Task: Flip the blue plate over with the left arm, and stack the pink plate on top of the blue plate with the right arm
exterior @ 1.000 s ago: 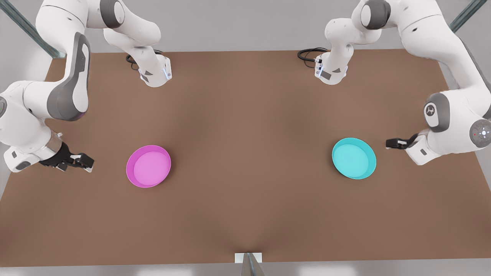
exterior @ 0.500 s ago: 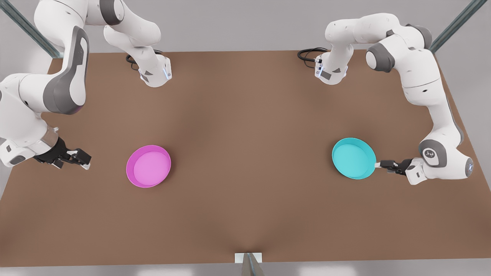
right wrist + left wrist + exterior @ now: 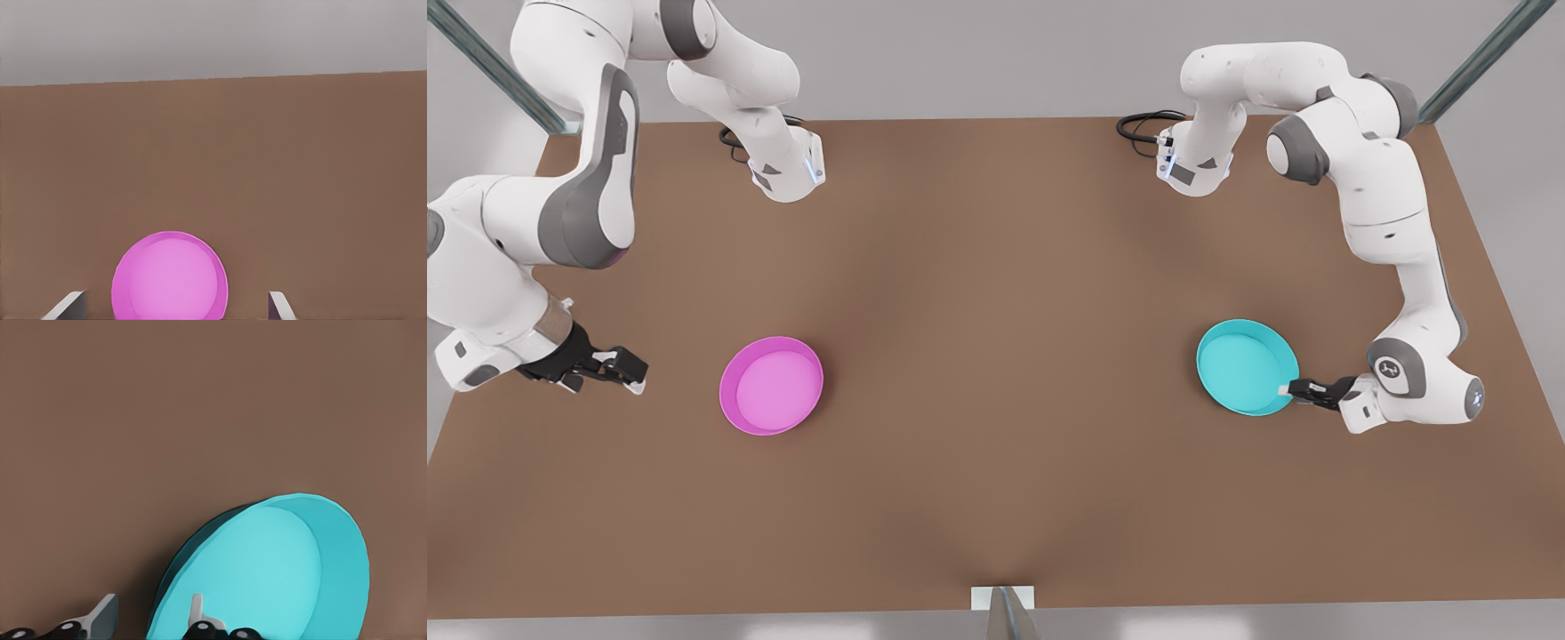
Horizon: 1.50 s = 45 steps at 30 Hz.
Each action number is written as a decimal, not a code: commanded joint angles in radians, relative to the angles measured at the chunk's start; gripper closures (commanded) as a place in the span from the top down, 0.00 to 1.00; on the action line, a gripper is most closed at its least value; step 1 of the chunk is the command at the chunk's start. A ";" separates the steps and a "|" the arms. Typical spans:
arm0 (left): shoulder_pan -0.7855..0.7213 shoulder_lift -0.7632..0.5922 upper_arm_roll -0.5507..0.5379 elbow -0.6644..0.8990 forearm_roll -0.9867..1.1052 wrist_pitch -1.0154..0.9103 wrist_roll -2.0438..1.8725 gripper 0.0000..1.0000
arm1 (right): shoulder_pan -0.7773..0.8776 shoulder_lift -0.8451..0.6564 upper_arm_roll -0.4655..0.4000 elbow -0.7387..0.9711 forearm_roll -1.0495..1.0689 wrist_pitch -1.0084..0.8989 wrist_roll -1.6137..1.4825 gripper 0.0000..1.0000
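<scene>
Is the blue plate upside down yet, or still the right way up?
Right way up. The blue plate lies flat on the table, hollow inside facing up. The left pincer straddles its rim, one finger inside.

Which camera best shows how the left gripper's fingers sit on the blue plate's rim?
The left wrist view: the blue plate is close, with one finger inside the rim and the other outside, not yet shut. The front view shows the whole plate with the left gripper at its edge, fingers tiny.
</scene>
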 commanded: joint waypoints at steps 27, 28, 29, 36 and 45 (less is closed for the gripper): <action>-0.002 0.008 -0.002 0.002 -0.015 -0.011 -0.011 0.21 | -0.008 0.006 0.000 0.001 0.000 0.005 0.000 1.00; -0.003 0.000 -0.002 0.003 -0.015 -0.019 -0.014 0.21 | -0.010 0.005 0.000 0.001 0.000 0.003 0.000 1.00; -0.006 -0.008 0.000 0.003 -0.015 -0.027 -0.021 0.21 | -0.010 0.006 0.000 0.001 0.000 0.005 0.000 1.00; -0.057 -0.047 0.008 0.006 0.013 -0.022 -0.034 0.21 | -0.013 0.008 0.000 0.001 0.003 0.011 0.000 1.00; -0.176 -0.116 0.009 0.012 0.231 -0.013 -0.209 0.21 | -0.011 0.008 0.000 0.001 0.003 0.009 0.000 1.00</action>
